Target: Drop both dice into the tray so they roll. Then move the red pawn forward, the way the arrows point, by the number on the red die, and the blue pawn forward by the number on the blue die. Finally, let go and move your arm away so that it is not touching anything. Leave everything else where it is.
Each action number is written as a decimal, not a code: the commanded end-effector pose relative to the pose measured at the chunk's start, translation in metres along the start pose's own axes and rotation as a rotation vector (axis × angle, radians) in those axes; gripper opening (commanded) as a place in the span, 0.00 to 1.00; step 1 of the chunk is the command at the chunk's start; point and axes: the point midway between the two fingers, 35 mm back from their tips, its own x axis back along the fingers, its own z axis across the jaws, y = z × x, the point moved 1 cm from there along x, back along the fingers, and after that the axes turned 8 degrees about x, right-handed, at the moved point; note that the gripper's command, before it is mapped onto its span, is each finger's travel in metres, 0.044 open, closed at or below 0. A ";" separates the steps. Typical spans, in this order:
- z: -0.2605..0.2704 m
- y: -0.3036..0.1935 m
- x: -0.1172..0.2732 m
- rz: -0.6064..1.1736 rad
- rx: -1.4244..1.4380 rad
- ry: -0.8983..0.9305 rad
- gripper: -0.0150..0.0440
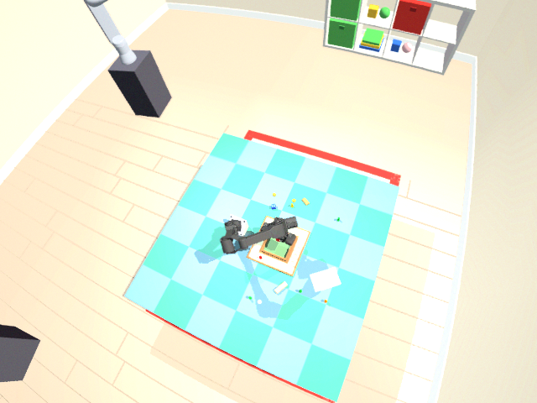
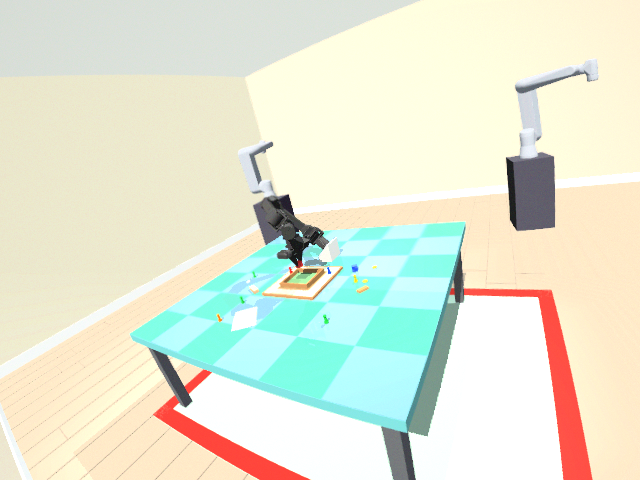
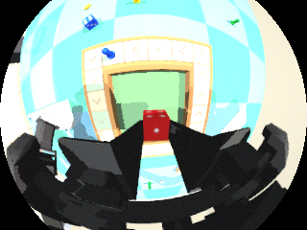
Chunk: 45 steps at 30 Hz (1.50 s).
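My gripper [image 3: 156,128] [image 2: 299,264] is shut on the red die [image 3: 156,126] [image 2: 299,265] and holds it above the board, near the tray's edge in the wrist view. The tray [image 3: 190,101] [image 2: 296,285] has a green floor and stands in the middle of the board [image 3: 160,50] [image 2: 276,293]; no die shows in it. The blue die [image 3: 90,22] [image 1: 273,206] [image 2: 354,268] lies on the table outside the board. The blue pawn [image 3: 108,53] [image 2: 328,270] stands near a board corner. The red pawn [image 1: 260,257] [image 2: 290,270] stands on another part of the track.
Green pawns [image 1: 338,219] [image 2: 325,319], an orange pawn [image 1: 325,300] [image 2: 219,317] and a yellow pawn [image 1: 292,205] [image 2: 355,279] stand around the board. A white sheet [image 1: 325,280] [image 2: 244,318], a pale block [image 1: 280,287] and an orange block [image 1: 305,201] [image 2: 362,289] lie on the table.
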 end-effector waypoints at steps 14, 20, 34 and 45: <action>0.009 -0.004 -0.013 -0.302 0.049 0.063 0.25; 0.011 -0.004 -0.017 -0.498 0.050 0.050 0.25; 0.012 -0.007 -0.020 -0.839 0.050 -0.100 0.25; 0.005 -0.036 0.021 -0.840 0.050 -0.100 0.25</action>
